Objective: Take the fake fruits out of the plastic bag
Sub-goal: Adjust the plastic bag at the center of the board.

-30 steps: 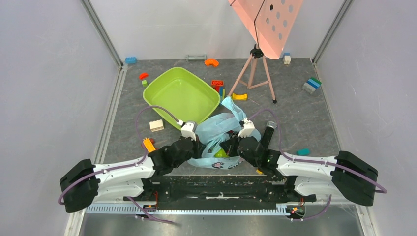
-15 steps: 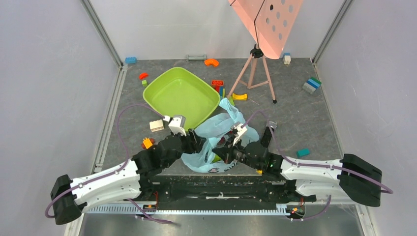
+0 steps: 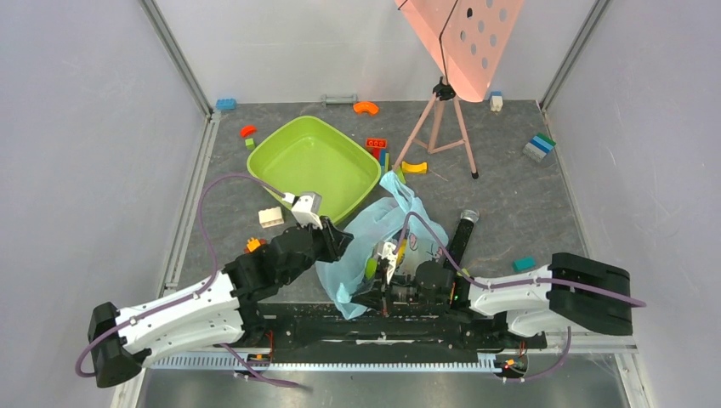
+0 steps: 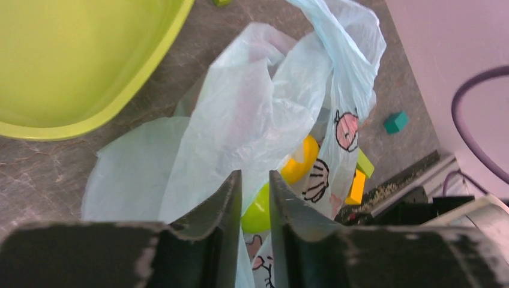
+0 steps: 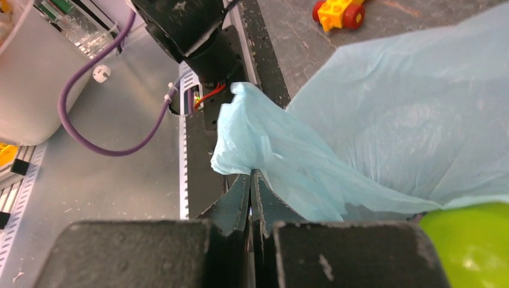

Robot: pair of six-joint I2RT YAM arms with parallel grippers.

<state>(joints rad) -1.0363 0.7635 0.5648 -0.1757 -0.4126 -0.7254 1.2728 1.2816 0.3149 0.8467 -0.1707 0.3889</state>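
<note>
The light-blue plastic bag [image 3: 374,234] lies between my two grippers, just in front of the green tub. My left gripper [image 3: 338,240] is at the bag's left edge. In the left wrist view [image 4: 252,177] its jaws stand nearly closed and empty, with bag film [image 4: 252,114] beyond them. Behind the film show the green apple [image 4: 258,213] and the yellow lemon-like fruit [image 4: 300,162]. My right gripper [image 3: 367,293] is shut on a corner of the bag [image 5: 240,138] near the table's front edge, shown in the right wrist view [image 5: 250,174]. The green apple [image 5: 474,240] sits beside it. The red fruits are hidden.
The lime-green tub [image 3: 315,161] stands behind the bag. A pink stand on a tripod [image 3: 442,110] is at the back right. A black cylinder [image 3: 463,229] lies right of the bag. Toy blocks are scattered around: white [image 3: 271,217], orange [image 3: 253,246], teal [image 3: 524,263].
My right gripper has swung toward the near edge, dragging its corner of the bag with it. My left arm has lifted. The bag now lies more spread and upright.
</note>
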